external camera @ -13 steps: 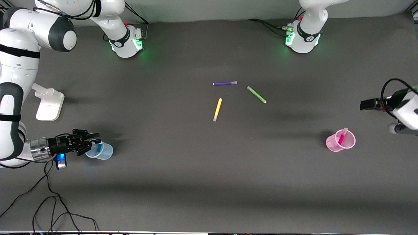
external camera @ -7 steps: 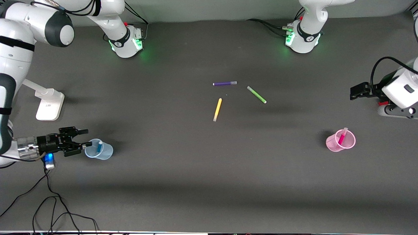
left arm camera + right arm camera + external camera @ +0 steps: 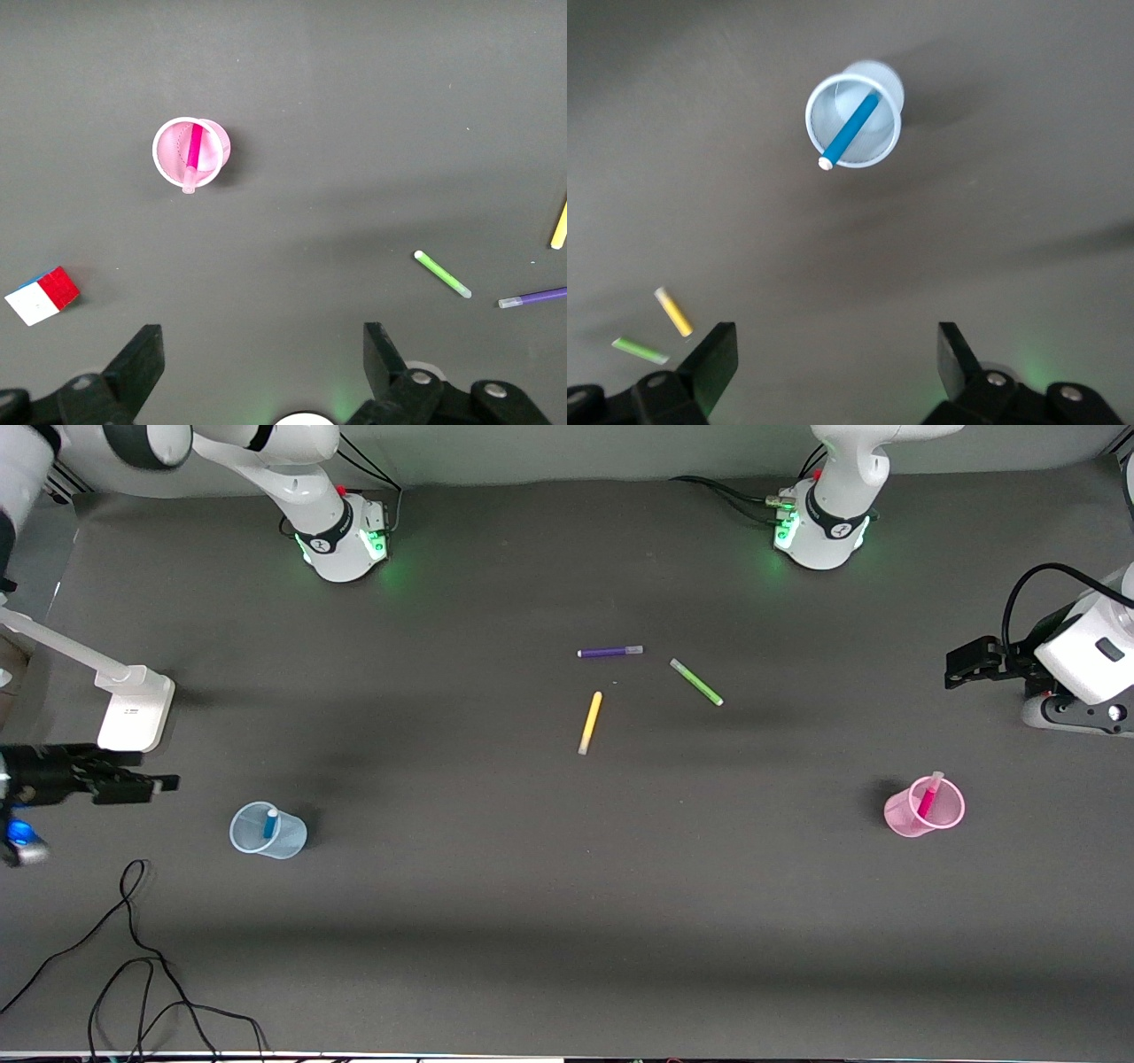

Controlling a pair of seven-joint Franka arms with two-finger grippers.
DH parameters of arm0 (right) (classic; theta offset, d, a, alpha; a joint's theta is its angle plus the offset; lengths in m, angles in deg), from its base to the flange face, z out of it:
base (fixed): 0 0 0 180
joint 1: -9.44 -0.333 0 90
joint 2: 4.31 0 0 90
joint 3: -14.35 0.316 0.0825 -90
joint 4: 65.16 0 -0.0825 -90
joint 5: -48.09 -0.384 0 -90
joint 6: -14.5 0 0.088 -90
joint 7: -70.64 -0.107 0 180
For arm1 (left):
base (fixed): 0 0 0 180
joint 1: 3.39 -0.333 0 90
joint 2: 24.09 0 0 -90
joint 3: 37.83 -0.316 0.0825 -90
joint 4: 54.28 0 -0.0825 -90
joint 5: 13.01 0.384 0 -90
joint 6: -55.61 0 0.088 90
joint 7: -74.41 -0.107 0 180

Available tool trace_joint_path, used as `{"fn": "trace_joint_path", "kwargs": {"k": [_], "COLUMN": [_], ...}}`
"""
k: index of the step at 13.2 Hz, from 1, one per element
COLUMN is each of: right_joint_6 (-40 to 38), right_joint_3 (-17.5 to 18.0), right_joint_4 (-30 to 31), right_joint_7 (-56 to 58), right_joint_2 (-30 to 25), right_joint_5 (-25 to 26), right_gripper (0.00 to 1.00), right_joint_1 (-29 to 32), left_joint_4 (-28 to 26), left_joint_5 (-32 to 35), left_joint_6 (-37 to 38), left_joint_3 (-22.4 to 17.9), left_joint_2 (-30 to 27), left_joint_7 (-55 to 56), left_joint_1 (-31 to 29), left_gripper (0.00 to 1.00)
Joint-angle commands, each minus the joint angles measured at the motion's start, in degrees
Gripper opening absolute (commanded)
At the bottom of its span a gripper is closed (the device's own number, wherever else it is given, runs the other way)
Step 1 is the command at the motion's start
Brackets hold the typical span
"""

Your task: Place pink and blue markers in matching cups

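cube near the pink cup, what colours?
The cube shows red, white and a blue edge; it shows only in the left wrist view.

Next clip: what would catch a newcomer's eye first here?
The pink marker stands in the pink cup toward the left arm's end, the blue marker in the blue cup toward the right arm's end. Purple, green and yellow markers lie mid-table.

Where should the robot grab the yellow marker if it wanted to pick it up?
Probably around the middle of the yellow marker, coming straight down from above. It lies flat on the table with bare space all round, so fingers could close across its thin barrel. The green marker and purple marker lie apart from it.
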Motion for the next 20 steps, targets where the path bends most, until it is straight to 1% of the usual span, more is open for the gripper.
{"fn": "trace_joint_path", "kwargs": {"k": [1, 2, 3, 4, 5, 6, 7, 9, 10, 11, 13, 14, 15, 17, 20], "right_joint_6": [6.0, 5.8, 5.5, 5.3, 6.0, 7.5, 9.4, 14.7, 15.2, 15.3, 14.6, 14.1, 14.0, 13.8, 14.0], "right_joint_3": [-0.4, -0.4, -0.5, -2.1, -3.0, -2.9, -2.9, -2.6, -2.1, 1.1, 11.6, 14.7, 15.5, 15.4, 15.1], "right_joint_4": [11.7, 11.8, 11.9, 13.0, 15.5, 18.1, 20.8, 26.7, 28.9, 30.7, 31.8, 31.3, 30.7, 28.1, 24.8], "right_joint_7": [1.1, 0.9, 0.8, 0.8, 0.8, 0.9, 0.9, 0.9, 1.9, 3.8, 7.7, 7.1, 6.5, 7.3, 7.9], "right_joint_2": [-13.3, -15.6, -17.4, -19.3, -21.5, -23.3, -25.2, -29.1, -31.0, -32.9, -34.7, -34.8, -34.7, -32.8, -30.6], "right_joint_5": [9.0, 11.1, 11.6, 12.4, 13.7, 15.9, 17.1, 17.6, 17.6, 17.6, 17.0, 16.9, 16.7, 14.1, 13.9], "right_gripper": [1.0, 1.0, 1.0, 1.0, 1.0, 1.0, 1.0, 1.0, 1.0, 1.0, 1.0, 1.0, 1.0, 1.0, 1.0], "right_joint_1": [-6.1, -7.5, -8.6, -10.9, -12.9, -14.5, -16.0, -16.5, -15.9, -12.4, -1.2, 1.4, 2.0, 2.0, 1.0], "left_joint_4": [-2.1, -2.1, -2.1, -2.1, -2.0, -2.1, -2.1, -2.1, -2.1, -2.1, -2.1, -2.1, -2.1, -2.0, -2.0], "left_joint_5": [-0.7, -0.7, -0.7, -0.7, -0.7, -0.7, -0.7, -0.7, -0.7, -0.6, -0.6, -0.4, -0.1, 0.0, 0.1], "left_joint_6": [-0.3, -0.2, -0.1, 0.2, 0.4, 0.5, 0.5, 0.5, 0.5, 0.6, 0.5, 0.7, 1.1, 1.1, 1.1], "left_joint_3": [-0.9, -0.9, -0.9, -0.9, -0.9, -0.9, -0.9, -0.9, -0.9, -0.9, -1.0, -0.9, -1.0, -0.9, -0.9], "left_joint_2": [-2.1, -2.1, -2.1, -2.1, -2.1, -2.3, -2.4, -2.5, -2.6, -2.8, -2.8, -2.8, -2.7, -2.6, -2.5], "left_joint_7": [0.6, 0.6, 0.9, 0.9, 0.9, 0.8, 0.9, 0.9, 0.9, 0.9, 0.9, 0.8, 0.7, 0.5, 0.6], "left_joint_1": [1.0, 1.0, 1.0, 1.0, 0.9, 0.9, 0.9, 1.0, 0.8, 0.8, 0.7, 0.6, 0.6, 0.7, 0.9], "left_gripper": [1.0, 1.0, 1.0, 1.0, 1.0, 1.0, 1.0, 1.0, 1.0, 1.0, 1.0, 1.0, 1.0, 1.0, 1.0]}}
